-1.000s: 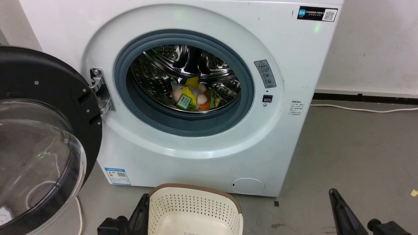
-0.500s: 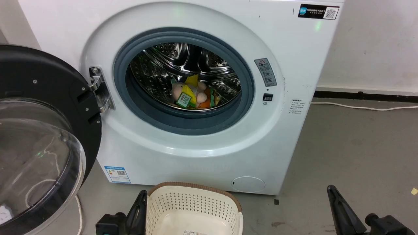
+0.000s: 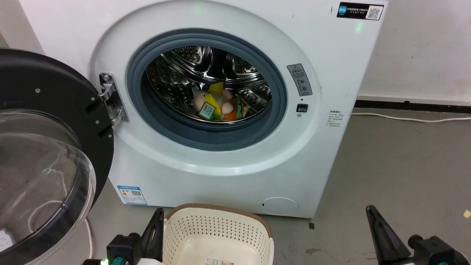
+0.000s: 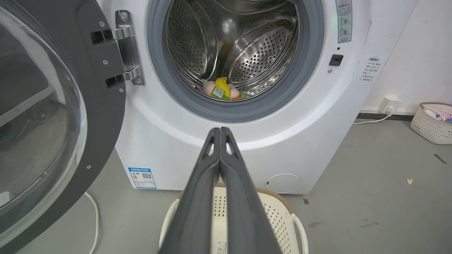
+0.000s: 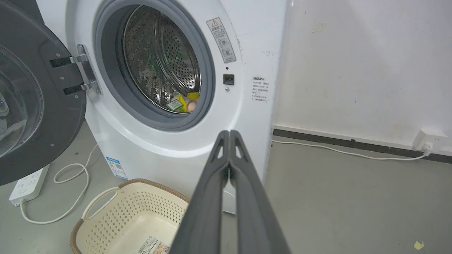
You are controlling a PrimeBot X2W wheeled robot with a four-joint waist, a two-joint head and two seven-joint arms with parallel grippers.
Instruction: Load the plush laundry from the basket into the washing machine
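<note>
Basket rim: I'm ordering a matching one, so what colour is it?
The basket has a brown, woven-look rim; the right wrist view shows it best.

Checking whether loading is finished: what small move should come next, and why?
Probably swing the left gripper toward the open door to push it closed: the plush laundry lies in the washing machine, the basket holds no toy, and the right gripper, also shut, holds nothing.

a white power strip (image 5: 26, 185) lies on the grey floor (image 5: 353, 197) (a white cord (image 5: 84, 188) looped beside it).
</note>
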